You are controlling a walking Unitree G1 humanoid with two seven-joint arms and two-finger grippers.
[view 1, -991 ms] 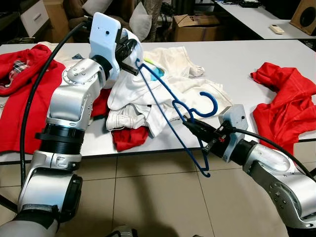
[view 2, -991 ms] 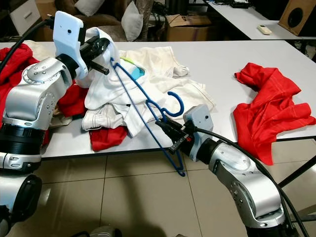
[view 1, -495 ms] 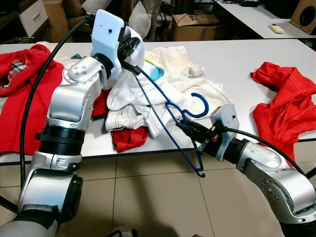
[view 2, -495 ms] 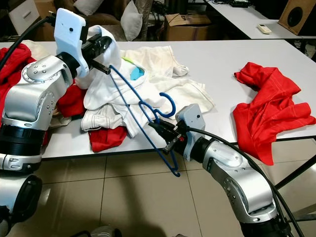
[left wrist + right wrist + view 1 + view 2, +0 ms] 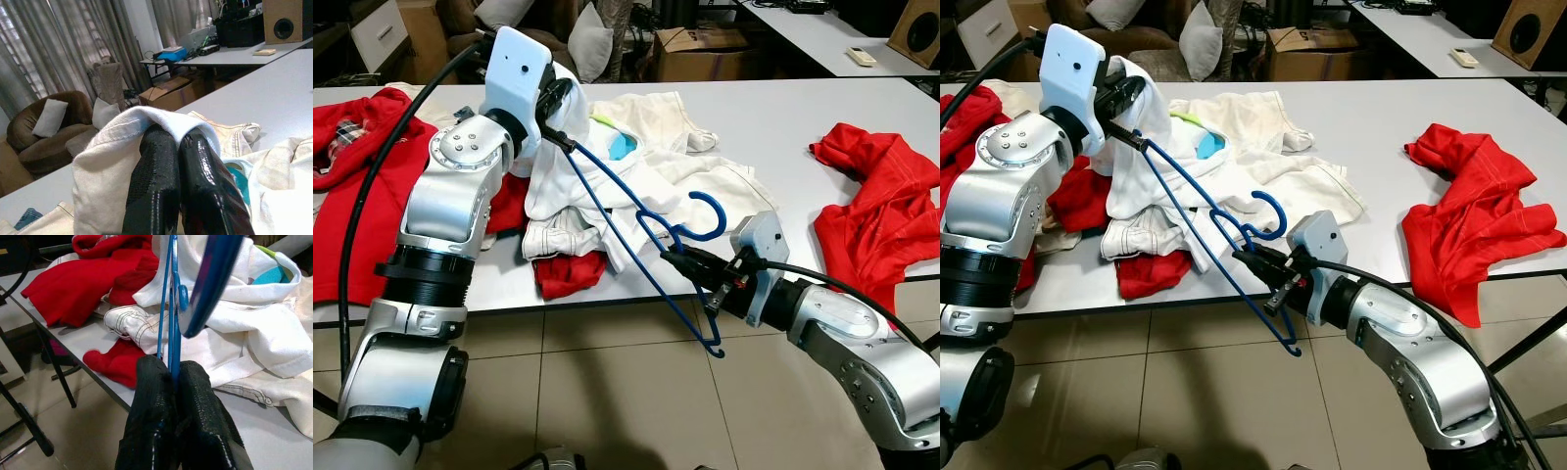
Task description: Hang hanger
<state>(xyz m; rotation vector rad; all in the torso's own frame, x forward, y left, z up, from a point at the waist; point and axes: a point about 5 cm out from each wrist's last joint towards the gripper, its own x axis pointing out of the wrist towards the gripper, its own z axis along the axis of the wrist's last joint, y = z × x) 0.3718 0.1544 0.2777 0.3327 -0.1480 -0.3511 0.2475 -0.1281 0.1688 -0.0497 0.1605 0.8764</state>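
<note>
Right gripper (image 5: 674, 257) is out over the near edge of the white table (image 5: 783, 108), fingers pinched tight on the blue hanger (image 5: 636, 215) just below its hook, and the right wrist view confirms it: the thin blue wire runs straight down between the two closed black fingers (image 5: 195, 396). The hanger hangs tilted in the air, hook curling up over the table edge, one corner dipping below the tabletop toward the tiled floor (image 5: 607, 392), the other end reaching up and left to the left gripper (image 5: 558, 137). That left gripper is raised over the pile, its two fingers (image 5: 151, 166) pressed together with the white garment (image 5: 558, 186) draped over them, cloth bunched right around the fingertips, so it is clamped on that white fabric where the hanger's upper end meets it. Under and around it lies a heap of white clothes (image 5: 666, 127) with a teal patch showing, a small red piece (image 5: 570, 272) at the near edge, a red garment (image 5: 352, 196) far left and another red garment (image 5: 876, 215) on the right side of the table.
</note>
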